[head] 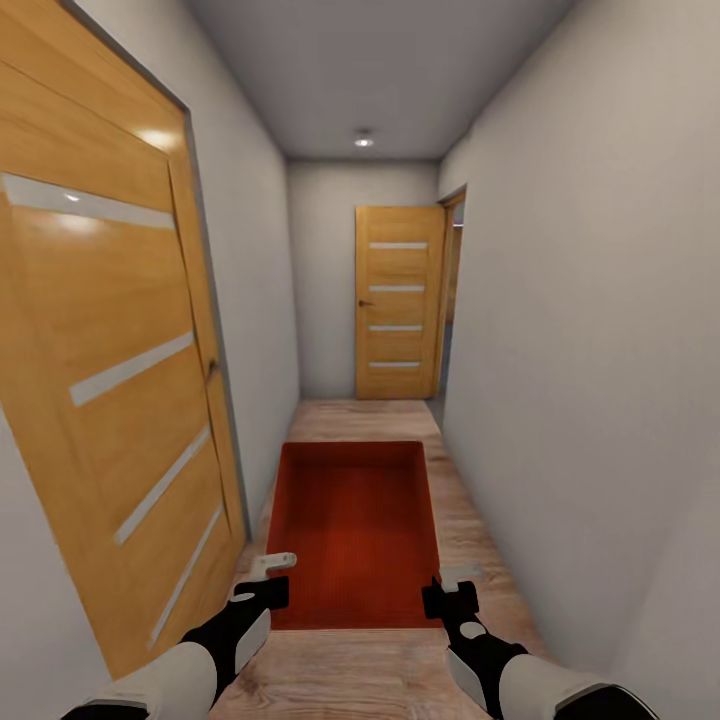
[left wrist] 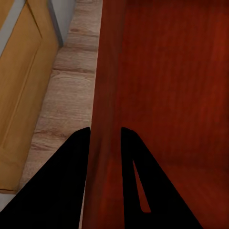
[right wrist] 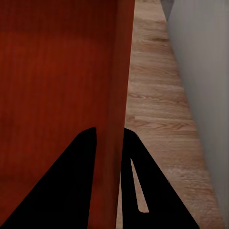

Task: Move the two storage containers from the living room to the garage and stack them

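I hold one orange-red storage container (head: 352,530) out in front of me, open side up, above the light wood-plank floor of a narrow hallway. My left gripper (head: 268,578) is shut on its left wall (left wrist: 106,95), one finger (left wrist: 67,181) outside and the other inside. On the opposite side my right gripper (head: 452,590) is shut on the right wall (right wrist: 119,95), its fingers (right wrist: 71,181) straddling the rim. The bin looks empty inside. The garage is out of view.
A wooden door (head: 110,380) with pale stripes lines the left wall close by. Another wooden door (head: 398,300) stands at the hallway's far end, with an opening (head: 455,290) beside it on the right. The grey right wall (head: 590,350) runs close alongside.
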{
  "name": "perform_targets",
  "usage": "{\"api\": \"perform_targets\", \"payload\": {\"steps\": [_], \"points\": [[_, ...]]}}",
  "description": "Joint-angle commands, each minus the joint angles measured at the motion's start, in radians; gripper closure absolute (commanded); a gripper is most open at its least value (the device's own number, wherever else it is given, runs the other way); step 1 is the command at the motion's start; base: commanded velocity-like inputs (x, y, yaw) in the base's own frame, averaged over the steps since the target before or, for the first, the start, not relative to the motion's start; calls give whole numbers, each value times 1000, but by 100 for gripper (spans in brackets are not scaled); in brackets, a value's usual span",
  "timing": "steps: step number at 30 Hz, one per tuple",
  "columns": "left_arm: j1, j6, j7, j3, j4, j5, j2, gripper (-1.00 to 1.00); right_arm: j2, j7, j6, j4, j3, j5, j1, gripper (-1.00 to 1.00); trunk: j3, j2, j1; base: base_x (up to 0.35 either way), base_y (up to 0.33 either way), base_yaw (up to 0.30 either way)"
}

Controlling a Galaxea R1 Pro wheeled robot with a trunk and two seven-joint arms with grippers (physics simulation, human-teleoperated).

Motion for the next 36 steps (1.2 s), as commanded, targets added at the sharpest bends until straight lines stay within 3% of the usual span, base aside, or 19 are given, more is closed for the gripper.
{"api": "perform_targets", "payload": {"steps": [1,15,36], "points": [[0,2,26,6,2,9,41,100,0,-4,-26,-2,-13,-9,-2,100,-2,-1,1,322,-40,0],[0,2,26,6,2,9,47,100,0,-4,-26,-2,-13,-9,-2,100,-2,-1,1,315,-92,0],[0,2,26,6,2,9,51,100,0,-4,-26,-2,-13,-9,-2,100,-2,-1,1,321,-3,0]]}}
